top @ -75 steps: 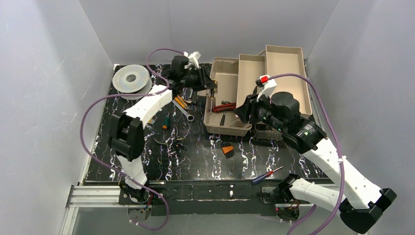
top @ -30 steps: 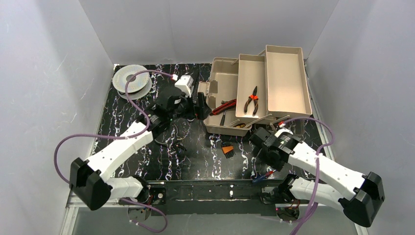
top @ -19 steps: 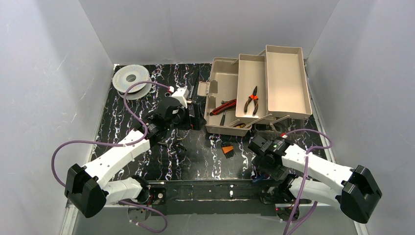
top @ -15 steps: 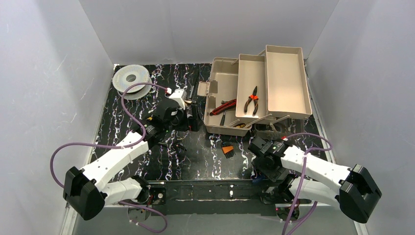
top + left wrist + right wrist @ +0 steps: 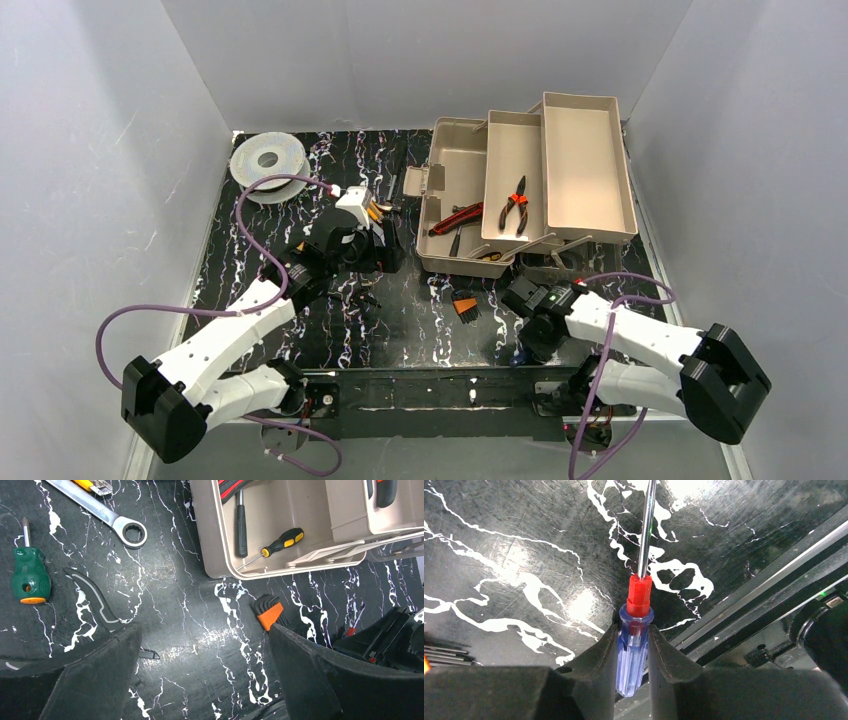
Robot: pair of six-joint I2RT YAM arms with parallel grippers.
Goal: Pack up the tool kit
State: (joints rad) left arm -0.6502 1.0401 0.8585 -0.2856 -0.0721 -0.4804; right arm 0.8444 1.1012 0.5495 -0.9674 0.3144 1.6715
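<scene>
Black marbled table — perhaps hex keys near right pincer gripping blue screwdriver.

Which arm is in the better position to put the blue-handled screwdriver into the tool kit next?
The right one. The right gripper has its fingers against both sides of the blue-handled screwdriver, at the near edge of the mat. The left gripper is open and empty, farther away.

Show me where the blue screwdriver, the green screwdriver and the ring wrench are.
blue screwdriver (image 5: 633,645): right wrist view, blue handle.
green screwdriver (image 5: 30,575): left wrist view, green handle.
ring wrench (image 5: 95,508): left wrist view, shaft.
</scene>
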